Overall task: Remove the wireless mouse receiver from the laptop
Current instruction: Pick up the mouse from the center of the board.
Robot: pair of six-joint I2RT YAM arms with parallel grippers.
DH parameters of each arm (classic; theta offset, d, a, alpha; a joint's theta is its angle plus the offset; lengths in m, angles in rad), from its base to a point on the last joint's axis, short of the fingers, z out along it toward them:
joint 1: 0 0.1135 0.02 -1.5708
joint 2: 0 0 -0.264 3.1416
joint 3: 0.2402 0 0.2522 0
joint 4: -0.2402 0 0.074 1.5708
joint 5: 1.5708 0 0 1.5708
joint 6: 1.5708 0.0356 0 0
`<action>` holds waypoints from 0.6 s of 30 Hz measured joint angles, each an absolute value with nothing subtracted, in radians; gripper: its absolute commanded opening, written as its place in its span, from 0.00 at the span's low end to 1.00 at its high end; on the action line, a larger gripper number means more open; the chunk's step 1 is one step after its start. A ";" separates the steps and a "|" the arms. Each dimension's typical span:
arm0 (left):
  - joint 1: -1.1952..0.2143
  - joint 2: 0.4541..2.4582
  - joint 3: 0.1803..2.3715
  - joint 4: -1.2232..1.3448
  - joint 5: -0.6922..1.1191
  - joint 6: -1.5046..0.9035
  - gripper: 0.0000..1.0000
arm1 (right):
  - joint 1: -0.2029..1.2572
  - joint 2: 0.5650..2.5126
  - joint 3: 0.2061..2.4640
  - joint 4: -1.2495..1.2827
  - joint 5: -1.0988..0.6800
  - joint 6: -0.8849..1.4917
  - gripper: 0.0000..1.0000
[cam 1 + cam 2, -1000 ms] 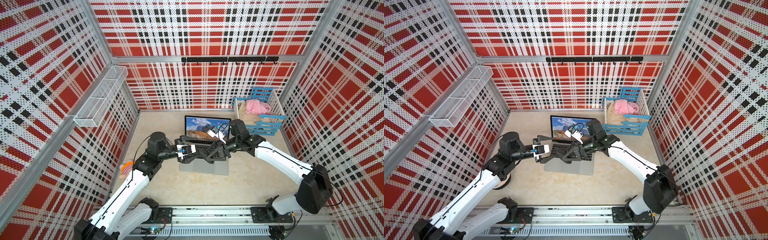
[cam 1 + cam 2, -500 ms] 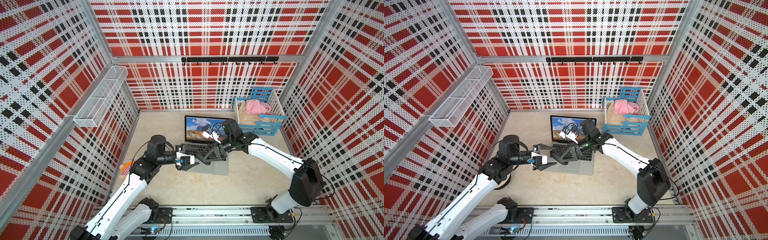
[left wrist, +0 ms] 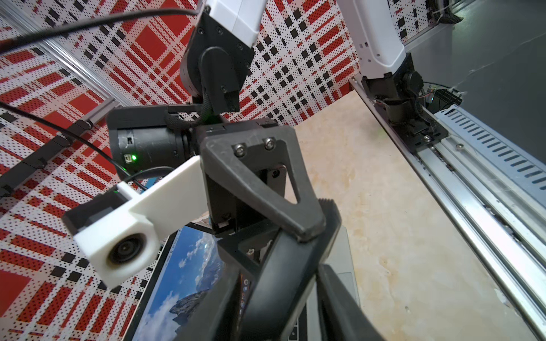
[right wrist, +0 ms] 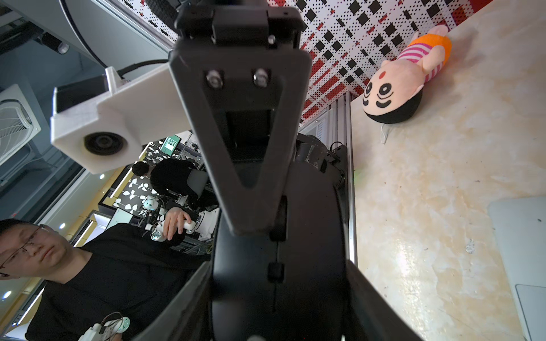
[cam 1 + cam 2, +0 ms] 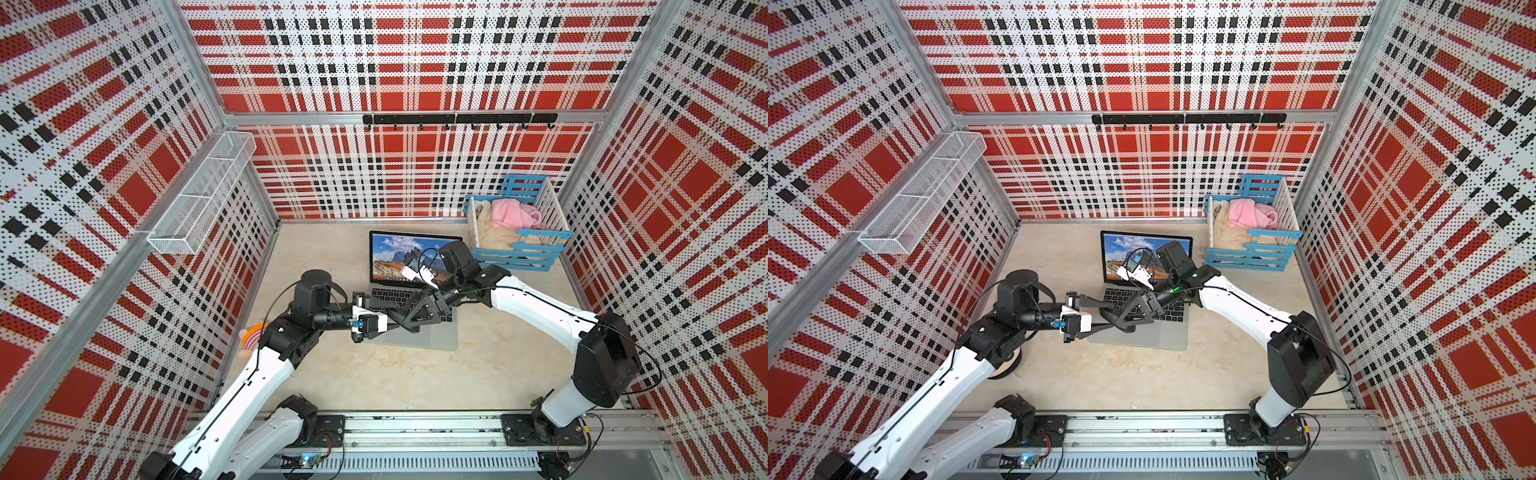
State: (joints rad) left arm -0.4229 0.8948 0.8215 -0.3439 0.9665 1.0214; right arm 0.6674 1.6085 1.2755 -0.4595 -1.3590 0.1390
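The slim silver-grey laptop point(image 5: 432, 338) lies mid-frame on the beige worktop point(image 5: 415, 382); its tiny receiver shows nowhere. The right hand point(image 5: 1128, 319) clamps the black oval mouse point(image 4: 277, 265). The left hand point(image 5: 1105, 316) does not grip it yet. It should close squarely before any release.

A slim silver-grey laptop point(image 5: 432, 341) point(image 5: 1144, 340) sits open on the beige worktop point(image 5: 374, 386), towards the back. Its screen stands upright and shows a mountain landscape under blue sky. The keys are black and the trackpad is large. The wireless mouse receiver cannot be made out in any view.
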 measured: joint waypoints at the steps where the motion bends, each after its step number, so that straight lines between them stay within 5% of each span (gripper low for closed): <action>1: -0.422 0.894 0.822 -0.347 0.970 1.027 0.18 | 0.665 1.608 1.278 -0.468 -1.365 0.142 0.48; 8: -0.428 0.891 0.822 -0.356 0.972 1.058 0.00 | 0.652 1.609 1.280 -0.504 -1.392 0.159 0.58; 12: -0.429 0.898 0.822 -0.353 0.967 1.045 0.00 | 0.653 1.614 1.282 -0.500 -1.388 0.154 0.94; 18: -0.430 0.942 0.822 -0.308 0.949 0.922 0.00 | 0.642 1.604 1.288 -0.410 -1.312 0.183 1.00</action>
